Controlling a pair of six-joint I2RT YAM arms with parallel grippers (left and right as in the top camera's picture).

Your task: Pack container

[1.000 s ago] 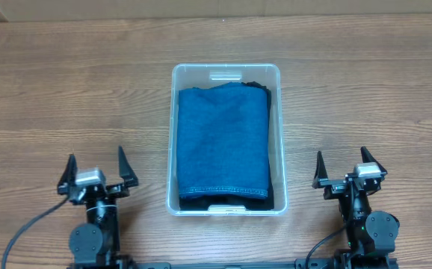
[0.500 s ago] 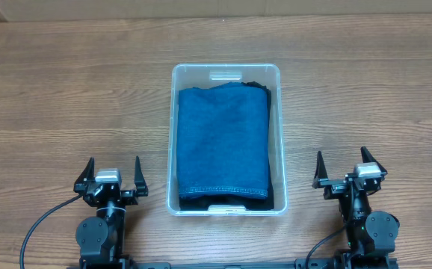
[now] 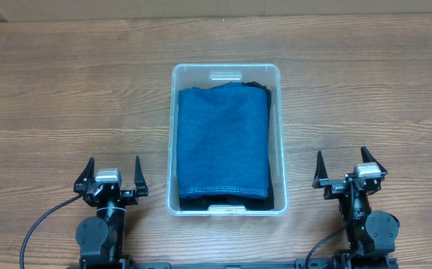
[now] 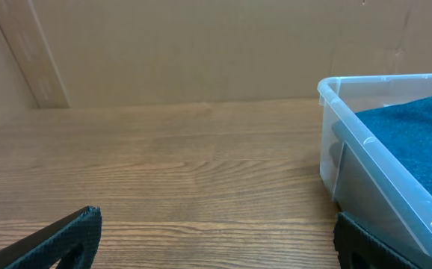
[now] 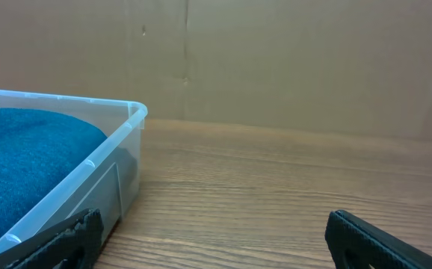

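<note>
Two arms are working this wooden table (image 3: pixel 66 90), one at each near corner, and one black cable (image 3: pixel 40 224) is trailing off from the left arm's base. The left gripper (image 3: pixel 113 161) is hovering low near the front edge, just beside the bin's near left corner but not touching it. Its two fingers (image 4: pixel 59 239) are spreading wide with nothing between them, and bare wood is showing in the gap in the left wrist view. One container (image 3: pixel 176 112) is sitting in the middle of the table between the two arms, its long sides running away from them. It is holding one folded blue cloth (image 3: pixel 223 142) that is lying flat and filling most of the inside. A dark cloth (image 3: pixel 271 161) is peeking out beneath it along the right side and the near end, and how many dark pieces are lying there I cannot tell. The right gripper (image 3: pixel 341 155) is hovering beside the bin's near right corner, a little nearer to the wall than its partner. It too is holding its two fingers apart and gripping nothing. In both wrist views a plain cardboard wall (image 4: pixel 201 45) is standing behind the table.
</note>
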